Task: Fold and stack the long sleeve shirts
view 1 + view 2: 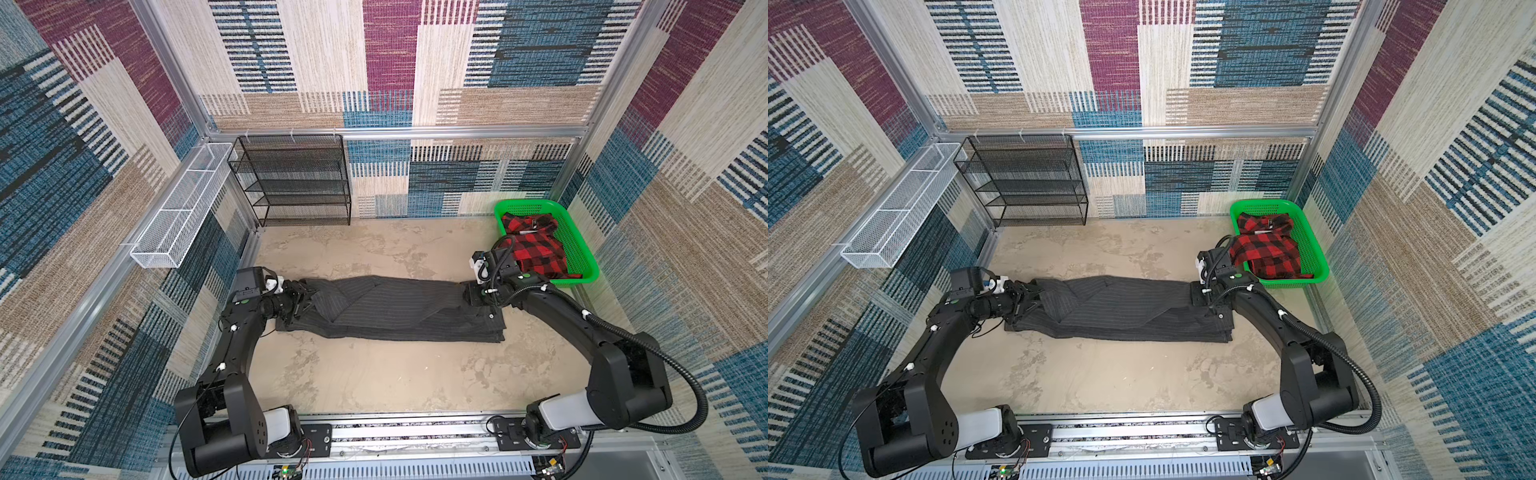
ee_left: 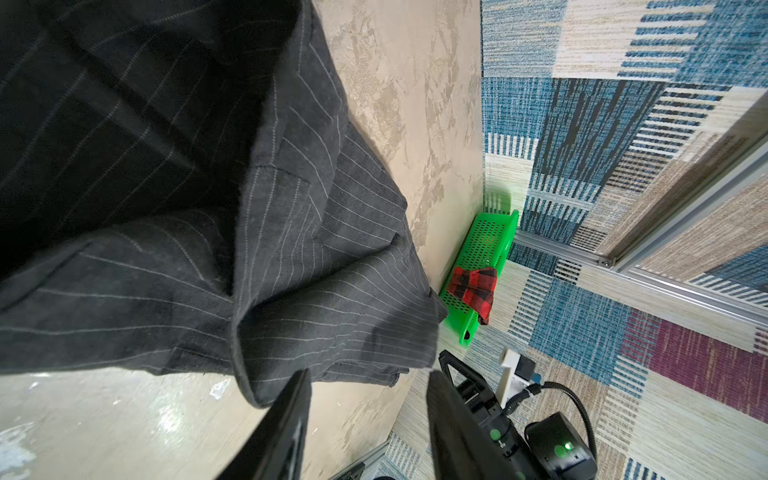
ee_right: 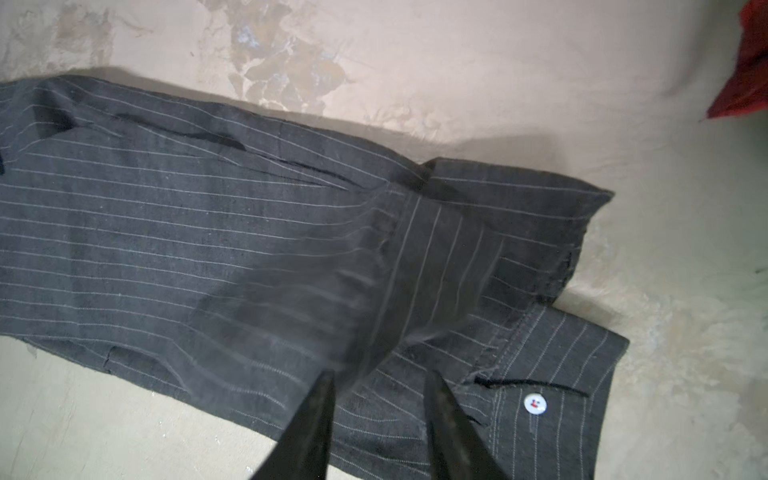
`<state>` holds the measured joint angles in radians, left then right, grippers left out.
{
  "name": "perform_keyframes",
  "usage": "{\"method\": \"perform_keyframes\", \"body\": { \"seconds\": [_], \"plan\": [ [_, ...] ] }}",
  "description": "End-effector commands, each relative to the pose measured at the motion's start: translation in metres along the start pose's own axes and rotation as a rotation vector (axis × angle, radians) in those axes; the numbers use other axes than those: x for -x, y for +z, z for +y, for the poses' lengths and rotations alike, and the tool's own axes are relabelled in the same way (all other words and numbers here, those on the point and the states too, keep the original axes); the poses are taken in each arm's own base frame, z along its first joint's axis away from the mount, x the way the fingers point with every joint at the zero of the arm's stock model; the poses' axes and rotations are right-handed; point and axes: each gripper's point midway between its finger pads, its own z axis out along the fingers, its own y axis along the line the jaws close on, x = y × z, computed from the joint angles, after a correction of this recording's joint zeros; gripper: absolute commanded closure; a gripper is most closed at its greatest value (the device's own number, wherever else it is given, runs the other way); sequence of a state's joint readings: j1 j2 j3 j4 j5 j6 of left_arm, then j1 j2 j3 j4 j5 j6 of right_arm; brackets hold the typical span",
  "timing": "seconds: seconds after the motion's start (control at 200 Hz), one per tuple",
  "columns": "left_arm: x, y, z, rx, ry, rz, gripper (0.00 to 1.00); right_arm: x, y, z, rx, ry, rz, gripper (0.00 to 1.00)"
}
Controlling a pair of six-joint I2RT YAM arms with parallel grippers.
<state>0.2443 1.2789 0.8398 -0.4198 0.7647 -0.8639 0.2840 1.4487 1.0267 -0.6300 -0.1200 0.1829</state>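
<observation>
The dark grey pinstriped shirt (image 1: 395,309) lies on the table (image 1: 374,382) as a long, narrow band, folded lengthways in several layers. It runs across the middle from the left arm to the right arm. In both top views it lies flat (image 1: 1125,309), with a diagonal flap creased across its upper layer. The left tool (image 1: 306,297) is held well above the table at the band's left end. The left wrist view shows this tool (image 2: 369,372) with its jaws standing apart and bare table between them. A folded corner of the grey cloth (image 2: 166,208) is just beside one finger, but nothing is pinched. The right tool (image 1: 468,293) is over the band's right end. In the right wrist view that tool (image 3: 379,376) has its jaws parted above the fabric (image 3: 208,249) and holds nothing, and a strip of cloth just ahead of the fingertips is blurred. Near them a white button (image 3: 534,404) shows on a stitched edge of the shirt. The red-and-black check shirt (image 1: 534,249) lies crumpled in the green basket (image 1: 581,245) at the table's far right corner, well apart from the grey one. Part of it is draped over the basket's rim, as the left wrist view also shows (image 2: 476,286). A black mesh shelf (image 1: 299,178) stands at the back left against the wall. A white wire basket (image 1: 183,208) hangs on the left wall.
</observation>
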Motion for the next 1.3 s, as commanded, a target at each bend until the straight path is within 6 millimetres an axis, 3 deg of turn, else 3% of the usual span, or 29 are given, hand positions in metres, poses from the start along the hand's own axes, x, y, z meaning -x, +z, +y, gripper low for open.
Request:
{"method": "perform_keyframes", "body": {
  "seconds": [0.0,0.295,0.411,0.531,0.726,0.941,1.072,1.297],
  "plan": [
    [-0.004,-0.005,0.000,0.010,0.011,0.003,0.51,0.000,-0.006,-0.007,-0.047,0.042,0.015,0.50],
    [-0.003,-0.029,0.007,0.129,0.075,-0.086,0.51,0.014,-0.025,0.007,0.007,0.051,-0.016,0.46],
    [-0.005,-0.037,0.006,0.140,0.090,-0.117,0.51,0.006,-0.018,-0.002,-0.033,0.076,0.007,0.48],
    [-0.001,-0.040,0.009,0.164,0.092,-0.146,0.51,-0.004,-0.023,-0.007,-0.053,0.109,-0.006,0.49],
    [-0.003,-0.036,0.011,0.158,0.077,-0.129,0.51,-0.039,-0.029,-0.017,-0.138,0.131,0.024,0.49],
    [-0.007,-0.041,0.009,0.143,0.076,-0.141,0.52,-0.059,-0.014,-0.012,-0.210,0.089,0.054,0.40],
    [-0.010,-0.044,0.008,0.138,0.078,-0.149,0.52,-0.058,0.000,-0.012,-0.242,0.075,0.034,0.35],
    [-0.009,-0.043,0.007,0.131,0.075,-0.149,0.52,-0.048,0.011,-0.012,-0.275,0.088,0.000,0.33]
  ]
}}
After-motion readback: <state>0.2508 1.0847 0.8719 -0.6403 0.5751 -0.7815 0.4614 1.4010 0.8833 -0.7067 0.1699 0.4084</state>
